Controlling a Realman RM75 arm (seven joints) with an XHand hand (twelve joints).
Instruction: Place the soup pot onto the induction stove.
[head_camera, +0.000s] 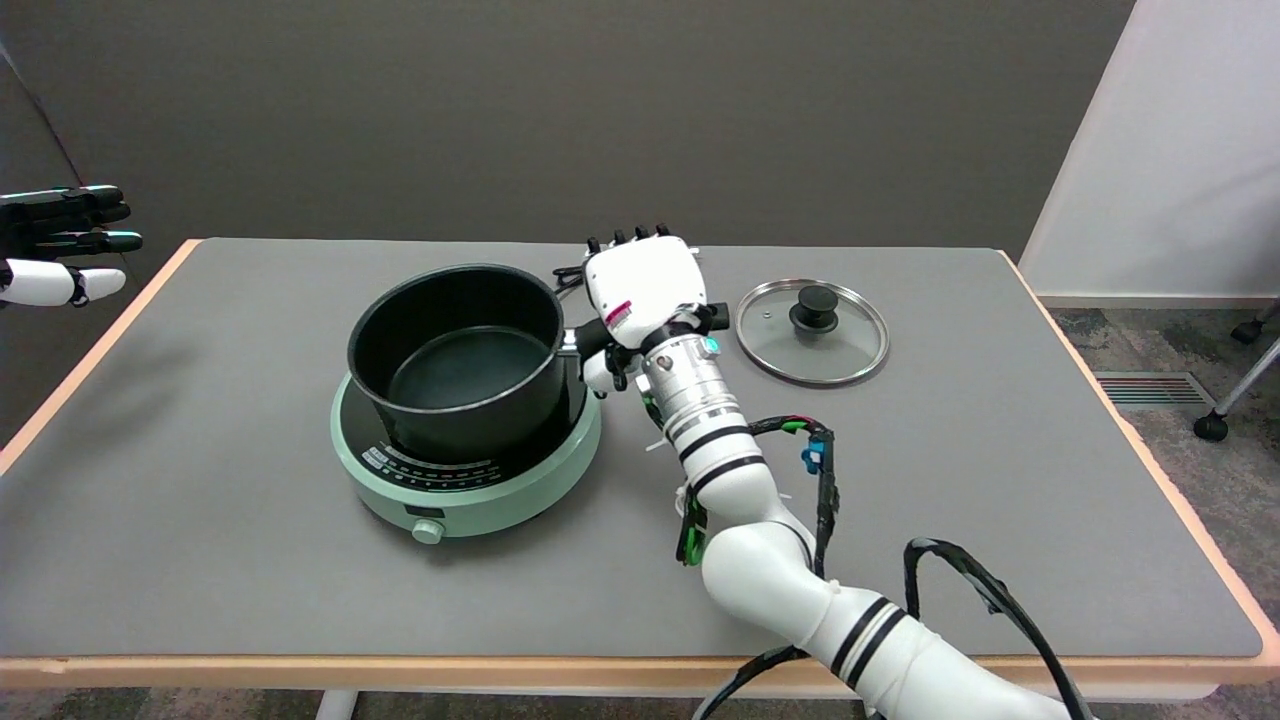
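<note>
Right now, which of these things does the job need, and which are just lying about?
Needed: pot, stove, right hand at the pot's handle.
Lying about: glass lid on the table, idle left hand.
</note>
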